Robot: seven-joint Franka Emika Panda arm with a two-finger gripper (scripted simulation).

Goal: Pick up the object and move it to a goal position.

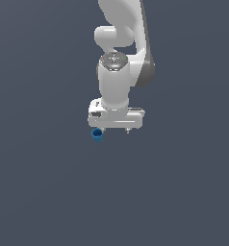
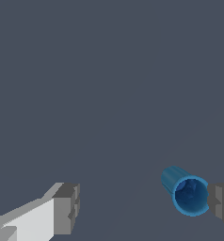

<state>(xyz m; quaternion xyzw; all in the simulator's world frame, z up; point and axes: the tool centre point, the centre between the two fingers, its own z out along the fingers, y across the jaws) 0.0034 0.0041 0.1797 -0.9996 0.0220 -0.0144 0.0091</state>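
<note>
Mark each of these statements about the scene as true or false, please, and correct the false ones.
1. The gripper is open, with its two fingers wide apart. True.
2. The blue cup is red. False: it is bright blue with a darker hollow inside.
3. In the wrist view, the cup lies close beside one finger, not midway between the two. True.
4. The fingers are clamped shut on the cup. False: the other finger is far from the cup, so nothing is gripped.
5. In the exterior view, the cup shows below the end of the gripper toward the exterior view's left. True.
</note>
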